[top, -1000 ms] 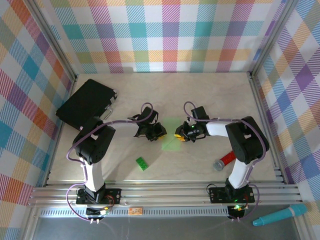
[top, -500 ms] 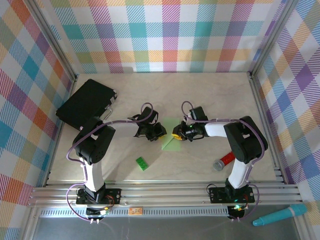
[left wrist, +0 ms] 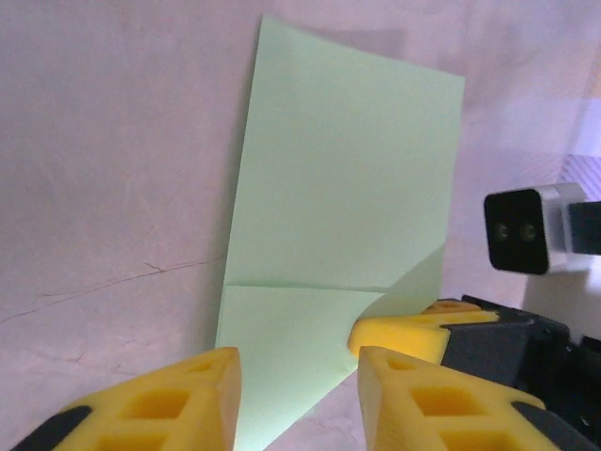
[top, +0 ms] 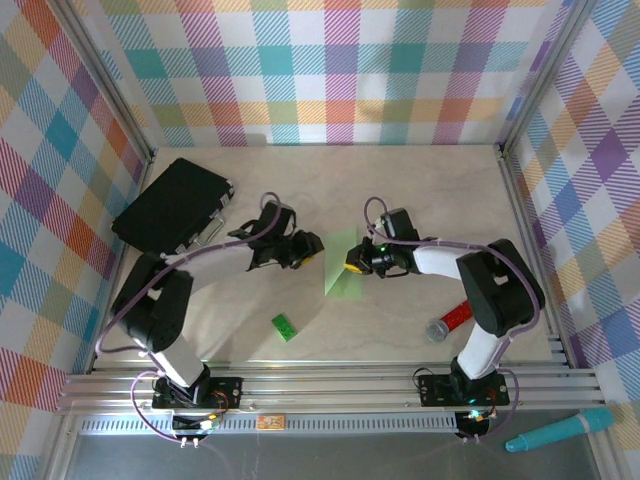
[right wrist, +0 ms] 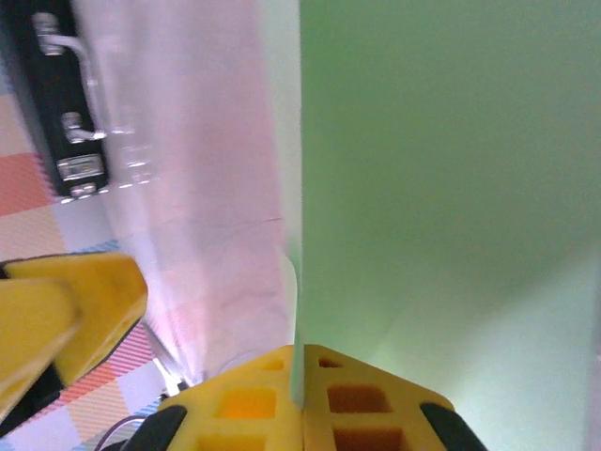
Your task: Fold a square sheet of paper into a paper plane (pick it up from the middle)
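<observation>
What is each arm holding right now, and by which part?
The right gripper has its fingers shut on the sheet of paper, pinching its edge nearest that arm. The left gripper is open and holds nothing.

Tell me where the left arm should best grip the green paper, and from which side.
Probably the free long edge of the paper, from the left: the right gripper pinches the opposite side, and that edge faces the open left gripper.
</observation>
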Controlling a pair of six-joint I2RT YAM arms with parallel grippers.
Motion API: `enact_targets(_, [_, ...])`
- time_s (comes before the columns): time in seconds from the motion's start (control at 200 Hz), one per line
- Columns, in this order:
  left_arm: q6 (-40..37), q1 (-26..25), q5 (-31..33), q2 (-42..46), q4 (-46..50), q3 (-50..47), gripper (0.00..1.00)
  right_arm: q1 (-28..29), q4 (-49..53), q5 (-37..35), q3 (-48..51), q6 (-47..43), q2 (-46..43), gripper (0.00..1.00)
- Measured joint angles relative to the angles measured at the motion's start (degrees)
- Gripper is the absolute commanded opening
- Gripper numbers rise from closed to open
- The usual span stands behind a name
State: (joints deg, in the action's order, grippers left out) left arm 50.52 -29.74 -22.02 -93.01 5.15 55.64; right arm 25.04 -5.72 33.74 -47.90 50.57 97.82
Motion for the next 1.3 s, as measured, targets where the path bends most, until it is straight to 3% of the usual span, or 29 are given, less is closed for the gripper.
enact_targets(0.09, [1.4, 1.7, -1.2, 4.9, -1.5, -2.4, 0.72, -0.9, -2.4, 1.8, -0.1, 0.2, -3.3, 0.08])
enact_targets(0.225, [5.6, 2.8, -5.1, 9.1, -7.4, -6.8, 0.89, -2.2, -5.6, 4.8, -0.6, 1.7, -7.0, 0.09])
enact_targets(0.58, [17.2, 0.6, -14.4, 7.9, -27.3, -13.1, 0.95, -2.6, -11.1, 10.5, -0.9, 7.0, -9.3, 0.10])
enact_targets(0.8, [17.5, 0.5, -16.5, 7.8, -31.2, -13.0, 0.78, -2.6, -12.4, 12.1, -0.9, 8.6, -9.3, 0.11])
enact_targets(1.03, [14.4, 0.6, -17.2, 7.8, -28.7, -11.9, 0.61, -2.6, -12.7, 12.5, 0.2, 9.0, -9.4, 0.11])
enact_targets(1.3, [12.0, 1.0, -17.2, 7.8, -26.0, -11.5, 0.32, -3.0, -12.8, 12.9, 1.4, 9.0, -10.0, 0.13])
